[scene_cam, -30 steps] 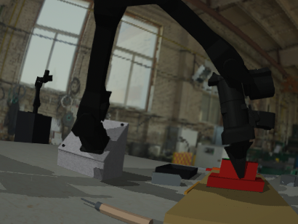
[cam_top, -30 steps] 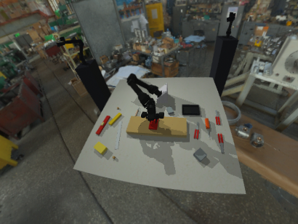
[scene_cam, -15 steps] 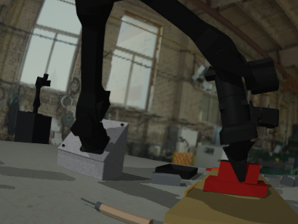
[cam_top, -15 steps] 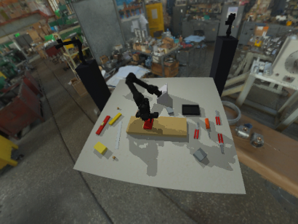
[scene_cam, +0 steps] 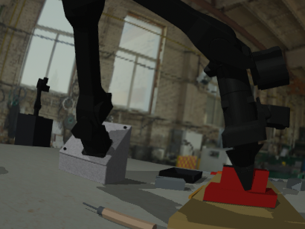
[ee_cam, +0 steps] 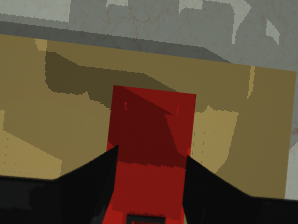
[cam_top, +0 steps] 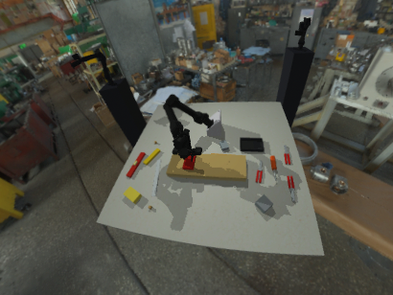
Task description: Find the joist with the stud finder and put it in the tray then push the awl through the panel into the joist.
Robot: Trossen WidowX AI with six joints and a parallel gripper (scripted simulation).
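The red stud finder [cam_top: 189, 163] [scene_cam: 238, 197] [ee_cam: 150, 125] is upright, flat on or just above the left part of the tan floor panel [cam_top: 225, 167] [scene_cam: 208, 219] [ee_cam: 265, 125] in the top view. My gripper [cam_top: 190, 156] [scene_cam: 247, 185] [ee_cam: 149, 151] points down and is shut on its raised red grip. Two faint small red marks show on its top in the wrist view; I cannot tell if they are lit. The awl [scene_cam: 128, 219], with a wooden handle and a thin metal tip, lies on the table beside the panel. The black tray [cam_top: 251, 145] [scene_cam: 180, 175] holds nothing that I can see.
A grey slanted block [cam_top: 217, 125] [scene_cam: 111, 163] stands behind the panel, with a small grey block [cam_top: 224, 146] [scene_cam: 169, 183] near it. Red-handled tools [cam_top: 259, 173] and an orange-handled one [cam_top: 273, 163] lie right of the panel. Yellow and red bars and a yellow block [cam_top: 132, 194] lie left.
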